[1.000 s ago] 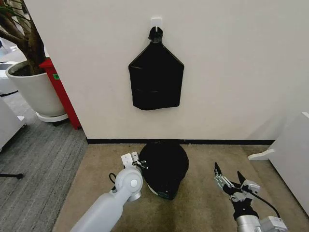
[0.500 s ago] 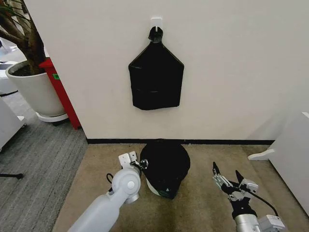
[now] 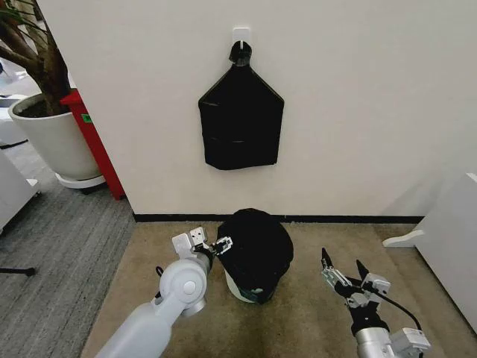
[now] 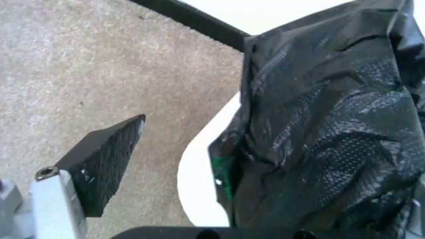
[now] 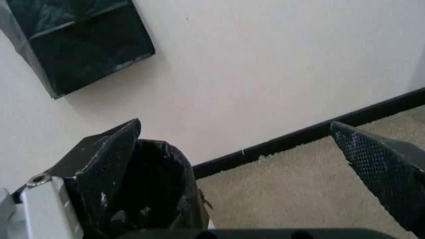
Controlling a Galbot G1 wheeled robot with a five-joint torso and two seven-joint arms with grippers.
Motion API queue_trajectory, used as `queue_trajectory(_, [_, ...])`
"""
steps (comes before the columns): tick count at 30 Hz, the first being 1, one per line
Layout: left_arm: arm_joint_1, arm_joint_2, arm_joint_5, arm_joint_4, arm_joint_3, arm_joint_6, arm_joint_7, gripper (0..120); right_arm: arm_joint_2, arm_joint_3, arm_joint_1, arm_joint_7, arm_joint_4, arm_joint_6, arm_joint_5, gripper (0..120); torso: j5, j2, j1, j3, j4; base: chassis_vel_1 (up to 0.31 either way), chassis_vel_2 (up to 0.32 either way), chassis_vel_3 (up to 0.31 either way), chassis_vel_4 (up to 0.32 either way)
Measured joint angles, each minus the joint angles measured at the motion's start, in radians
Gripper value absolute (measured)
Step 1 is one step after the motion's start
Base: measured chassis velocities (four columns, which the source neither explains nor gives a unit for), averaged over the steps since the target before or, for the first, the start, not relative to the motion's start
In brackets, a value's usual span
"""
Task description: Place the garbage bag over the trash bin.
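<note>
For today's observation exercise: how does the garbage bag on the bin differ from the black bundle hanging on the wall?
The garbage bag is crumpled and puffed over the trash bin on the floor; the black bundle hangs flat and neat from a wall hook. The bag sits beside the left gripper; the bundle hangs well above it. Both are glossy black plastic.

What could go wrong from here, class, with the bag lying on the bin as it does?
1. The garbage bag covers only the upper part of the trash bin, so it could slide off.
2. The left gripper, close at the bag's edge, could snag the thin plastic.
3. The right gripper, jaws open, stands apart and steadies nothing.
</note>
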Motion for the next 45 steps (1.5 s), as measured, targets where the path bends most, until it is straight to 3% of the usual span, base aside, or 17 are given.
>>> queue_trajectory(10, [0.014,0.011,-0.027,0.009,-0.069,0.013,0.029,100,0.006,-0.006,-0.003,0.002,-0.003,-0.001,-0.002,100,0.0001,0.0,0.0,0.0,0.0001,0.0,0.0,0.0,0.0])
queue_trajectory(11, [0.019,0.009,-0.029,0.024,-0.081,0.01,0.091,100,0.006,-0.008,-0.004,0.002,-0.004,-0.001,-0.005,100,0.0,0.0,0.0,0.0,0.0,0.0,0.0,0.0,0.0])
queue_trajectory(27, [0.118,0.035,-0.036,0.046,-0.105,0.006,0.497,100,0.002,-0.015,-0.009,0.002,-0.003,0.0,-0.018,100,0.0001,0.0,0.0,0.0,0.0,0.0,0.0,0.0,0.0])
queue_trajectory(31, [0.14,0.039,-0.034,0.041,-0.118,0.005,0.534,100,0.0,-0.016,-0.01,0.002,0.001,0.002,-0.022,100,0.0,0.0,0.0,0.0,0.0,0.0,0.0,0.0,0.0])
queue_trajectory(38, [0.147,0.025,-0.024,0.079,-0.153,-0.034,0.511,100,-0.001,-0.013,-0.017,0.002,0.006,0.006,-0.023,100,-0.0001,0.0,0.0,0.0,0.0,0.0,0.0,0.0,0.0])
queue_trajectory(42, [0.155,0.028,-0.04,0.096,-0.188,-0.029,0.605,100,-0.002,-0.012,-0.02,0.002,0.007,0.008,-0.024,100,0.0,0.0,0.0,0.0,0.0,0.0,0.0,0.0,0.0])
queue_trajectory(44, [0.167,0.043,-0.038,0.108,-0.212,0.004,0.733,100,-0.002,-0.012,-0.02,0.002,0.007,0.008,-0.024,100,0.0,0.0,0.0,0.0,0.0,0.0,0.0,0.0,0.0])
queue_trajectory(45, [0.177,0.061,-0.025,0.123,-0.229,0.03,0.847,100,-0.004,-0.012,-0.02,0.002,0.007,0.008,-0.024,100,0.0,0.0,0.0,0.0,0.0,0.0,0.0,0.0,0.0])
